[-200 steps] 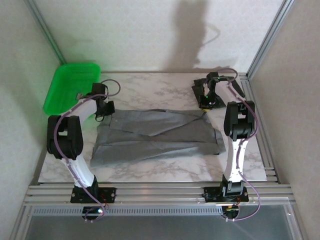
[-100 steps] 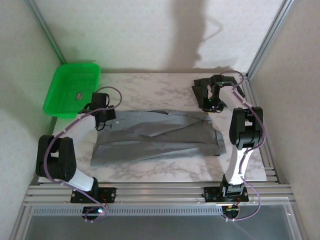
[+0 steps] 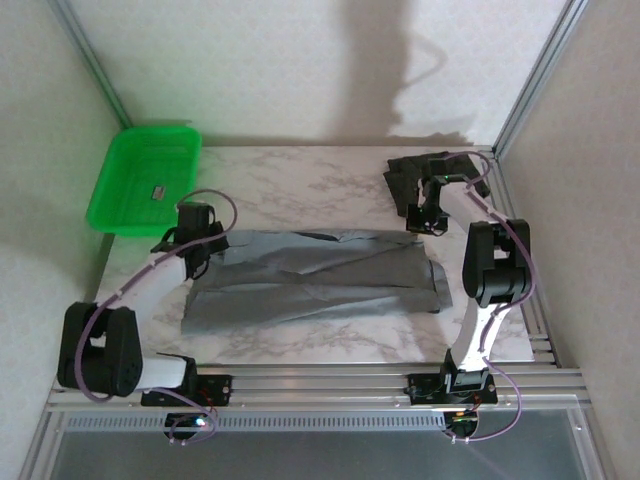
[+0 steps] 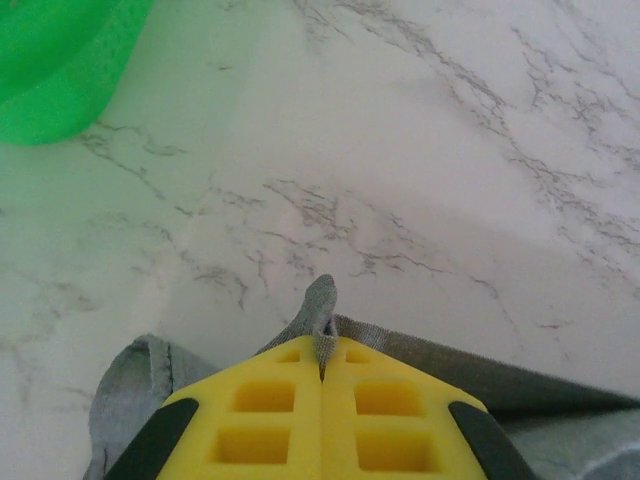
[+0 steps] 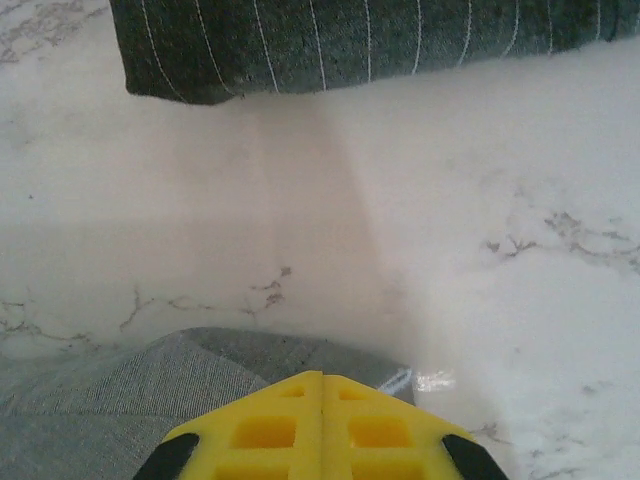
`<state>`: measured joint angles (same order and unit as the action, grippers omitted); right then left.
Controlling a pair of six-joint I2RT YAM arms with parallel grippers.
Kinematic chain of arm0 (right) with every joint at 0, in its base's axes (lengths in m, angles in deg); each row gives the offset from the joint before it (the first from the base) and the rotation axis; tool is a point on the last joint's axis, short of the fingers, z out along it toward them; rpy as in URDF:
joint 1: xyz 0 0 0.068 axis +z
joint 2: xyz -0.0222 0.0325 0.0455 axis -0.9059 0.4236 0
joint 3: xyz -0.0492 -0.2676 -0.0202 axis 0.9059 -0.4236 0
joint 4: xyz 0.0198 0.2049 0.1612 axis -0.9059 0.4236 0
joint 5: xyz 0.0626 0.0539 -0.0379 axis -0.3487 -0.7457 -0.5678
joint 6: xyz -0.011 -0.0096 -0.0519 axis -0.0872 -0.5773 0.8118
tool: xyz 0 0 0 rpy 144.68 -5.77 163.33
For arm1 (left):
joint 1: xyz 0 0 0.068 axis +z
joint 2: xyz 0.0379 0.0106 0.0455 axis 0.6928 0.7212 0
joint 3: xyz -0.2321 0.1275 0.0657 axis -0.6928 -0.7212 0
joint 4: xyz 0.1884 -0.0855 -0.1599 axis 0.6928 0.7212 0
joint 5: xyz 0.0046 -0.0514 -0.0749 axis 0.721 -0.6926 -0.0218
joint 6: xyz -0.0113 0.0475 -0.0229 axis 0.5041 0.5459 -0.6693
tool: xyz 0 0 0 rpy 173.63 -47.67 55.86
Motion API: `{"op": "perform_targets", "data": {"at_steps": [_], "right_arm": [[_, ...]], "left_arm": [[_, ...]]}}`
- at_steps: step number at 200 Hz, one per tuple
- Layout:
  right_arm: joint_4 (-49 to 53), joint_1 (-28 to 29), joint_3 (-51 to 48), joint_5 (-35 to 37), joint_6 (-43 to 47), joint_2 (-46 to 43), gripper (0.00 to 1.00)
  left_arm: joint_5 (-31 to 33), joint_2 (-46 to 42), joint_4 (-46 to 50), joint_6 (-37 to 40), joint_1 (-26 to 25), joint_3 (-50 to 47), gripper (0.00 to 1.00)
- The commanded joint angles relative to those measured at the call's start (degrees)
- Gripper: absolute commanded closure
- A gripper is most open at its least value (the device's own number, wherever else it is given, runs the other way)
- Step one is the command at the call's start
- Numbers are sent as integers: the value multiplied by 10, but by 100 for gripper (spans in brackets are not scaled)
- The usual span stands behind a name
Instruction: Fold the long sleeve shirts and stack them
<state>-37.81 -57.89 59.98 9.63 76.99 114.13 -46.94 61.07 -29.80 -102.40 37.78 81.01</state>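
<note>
**Worktop layout.** The grey shirt [image 3: 320,280] lies spread flat across the middle of the marble worktop [image 3: 330,185], with its long side running left to right. The charcoal shirt [image 3: 403,175] sits folded at the far right corner, apart from the grey one. In the right wrist view it shows fine pale stripes [image 5: 350,40]. The green tray [image 3: 140,165] rests at the far left corner.

**Left hand.** The left hand [image 3: 197,245] is at the grey shirt's far left corner. In the left wrist view its yellow pads are pressed together [image 4: 322,375], and a tuft of grey cloth [image 4: 320,305] is pinched between them. The green tray's edge [image 4: 50,70] is visible at the upper left of that view.

**Right hand.** The right hand [image 3: 428,222] is at the shirt's far right corner. Its pads are pressed together [image 5: 322,400] directly over the grey cloth's edge [image 5: 120,400]. Whether any cloth is caught between them cannot be told.

**Change from one second earlier.**
- The left arm's elbow has dropped toward the near left edge.
- The left hand has shifted nearer and slightly left.
- The right arm's elbow has moved nearer, and its hand has moved off the charcoal shirt's edge.
- The grey shirt's far edge, still showing a raised fold, has moved nearer.
</note>
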Motion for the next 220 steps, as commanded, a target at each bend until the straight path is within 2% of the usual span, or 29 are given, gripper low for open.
{"op": "perform_targets", "data": {"at_steps": [1, 106, 163, 207, 220], "right_arm": [[-2, -1, -23, 37, -27, -22, 100], [4, -1, -111, 69, -106, -58, 100], [16, 0, -138, 99, -123, -63, 100], [21, -2, -152, 119, -140, -61, 100], [20, -1, -155, 119, -142, -61, 100]], "left_arm": [[46, -39, -11, -40, -2, -31, 100], [103, -156, 45, -177, -21, -155, 100], [144, -178, 96, -231, -20, -197, 100], [143, -190, 126, -266, -21, -202, 100], [133, -191, 141, -285, -21, -204, 93]]}}
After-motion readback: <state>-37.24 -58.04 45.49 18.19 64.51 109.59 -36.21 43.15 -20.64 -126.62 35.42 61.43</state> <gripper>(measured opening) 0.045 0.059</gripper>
